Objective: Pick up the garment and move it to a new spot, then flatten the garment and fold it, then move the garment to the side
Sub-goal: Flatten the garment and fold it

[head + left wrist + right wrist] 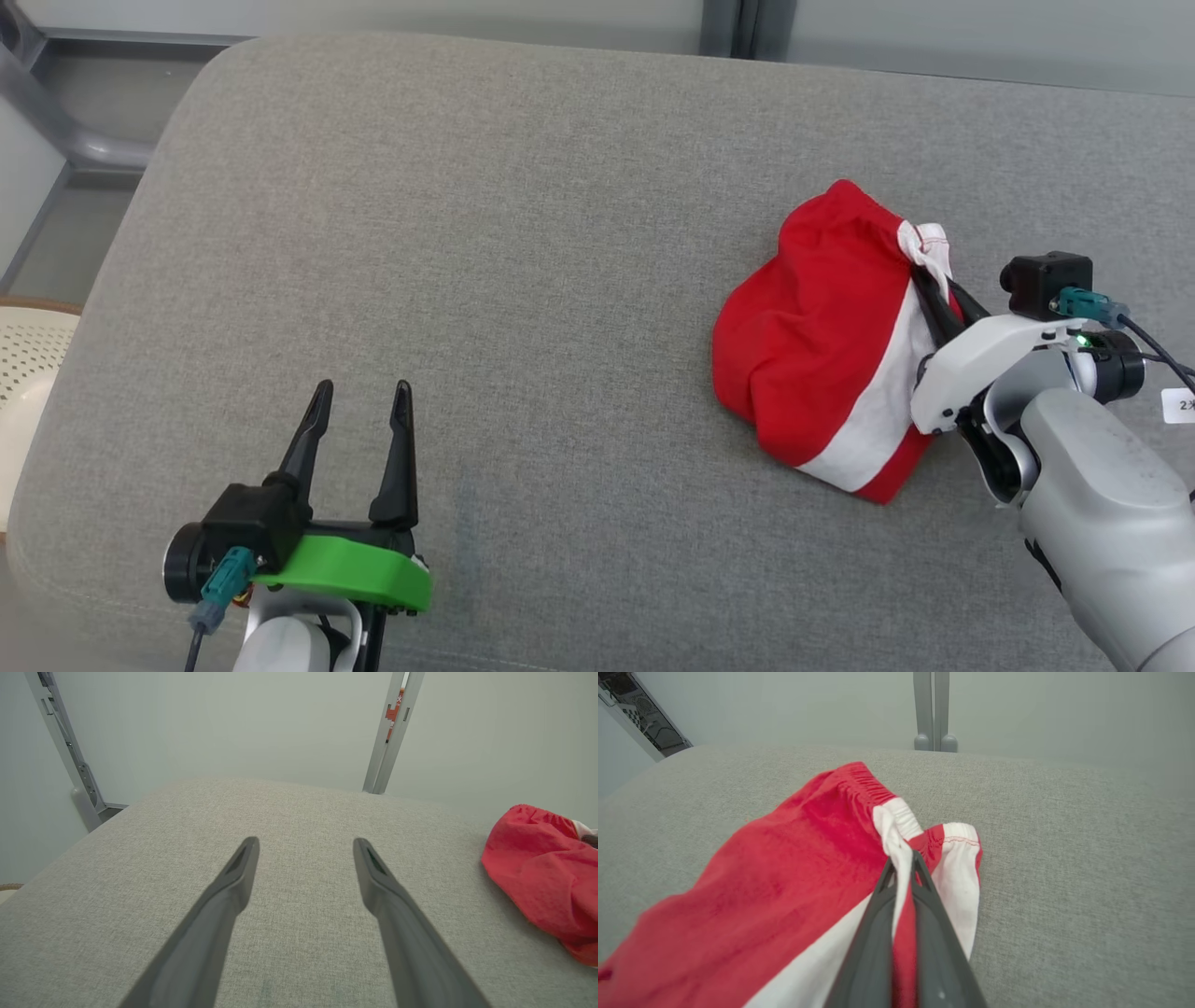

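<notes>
A broad cushion covered in grey woven fabric stretches out, its top flat and its far left corner rounded. Over on its right side lies a garment, red with white bands and a gathered elastic waistband, bunched into a loose, rumpled heap against the cloth.

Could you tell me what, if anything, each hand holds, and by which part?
The right hand is shut on the red and white garment, pinching bunched cloth at the white stripe near its waistband. The left hand is open and empty.
</notes>
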Robot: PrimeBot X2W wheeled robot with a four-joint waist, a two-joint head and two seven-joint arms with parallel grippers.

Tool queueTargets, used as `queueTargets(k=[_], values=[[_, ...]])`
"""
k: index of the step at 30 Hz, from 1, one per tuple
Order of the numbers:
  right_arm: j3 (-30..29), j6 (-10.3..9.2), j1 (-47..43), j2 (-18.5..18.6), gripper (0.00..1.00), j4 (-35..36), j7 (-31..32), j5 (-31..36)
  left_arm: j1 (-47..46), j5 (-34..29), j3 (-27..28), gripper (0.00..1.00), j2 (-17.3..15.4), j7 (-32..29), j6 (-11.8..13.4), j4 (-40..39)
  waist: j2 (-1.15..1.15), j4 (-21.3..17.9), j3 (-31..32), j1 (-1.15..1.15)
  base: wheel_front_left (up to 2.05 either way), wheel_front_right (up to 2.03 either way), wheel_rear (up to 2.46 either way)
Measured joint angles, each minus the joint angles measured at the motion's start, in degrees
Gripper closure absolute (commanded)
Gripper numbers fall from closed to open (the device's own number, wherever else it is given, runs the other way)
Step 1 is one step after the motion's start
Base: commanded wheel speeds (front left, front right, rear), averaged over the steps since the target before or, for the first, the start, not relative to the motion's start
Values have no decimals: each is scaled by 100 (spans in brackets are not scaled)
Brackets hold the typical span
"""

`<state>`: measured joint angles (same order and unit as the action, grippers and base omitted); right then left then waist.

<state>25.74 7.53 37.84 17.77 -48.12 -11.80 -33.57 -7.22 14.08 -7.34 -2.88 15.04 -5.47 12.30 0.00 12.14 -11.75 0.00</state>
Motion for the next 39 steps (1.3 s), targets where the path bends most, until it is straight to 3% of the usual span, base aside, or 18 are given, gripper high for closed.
queueTargets(k=[9,15,21,27,29,30,35,39], values=[[328,0,209,-7,100,404,-276,-46,16,-8,65,0,1,0,-7,42,0,-27,174,0,0,0,0],[894,-1,237,-449,100,1134,-308,132,116,-1,108,0,2,0,0,24,0,128,262,0,0,0,0],[2036,-1,-103,-1068,100,1547,-316,288,177,31,101,0,2,0,24,4,0,303,303,0,0,0,0],[3152,-1,-480,-1300,100,1298,-286,240,180,94,-20,0,1,0,96,-5,0,418,230,0,0,0,0],[3386,0,-564,-1351,52,1179,-286,227,177,103,-51,0,2,0,120,-8,0,438,205,0,0,0,0],[3450,0,-579,-1367,0,1143,-291,178,176,107,-51,0,2,0,138,-9,0,442,193,0,0,0,0],[3352,0,-552,-1362,0,1055,-309,30,176,112,-12,0,2,0,180,-12,0,347,192,0,0,0,0],[2677,0,-469,-1072,0,1396,-319,100,177,100,31,0,2,0,192,-10,0,220,234,0,0,0,0]])
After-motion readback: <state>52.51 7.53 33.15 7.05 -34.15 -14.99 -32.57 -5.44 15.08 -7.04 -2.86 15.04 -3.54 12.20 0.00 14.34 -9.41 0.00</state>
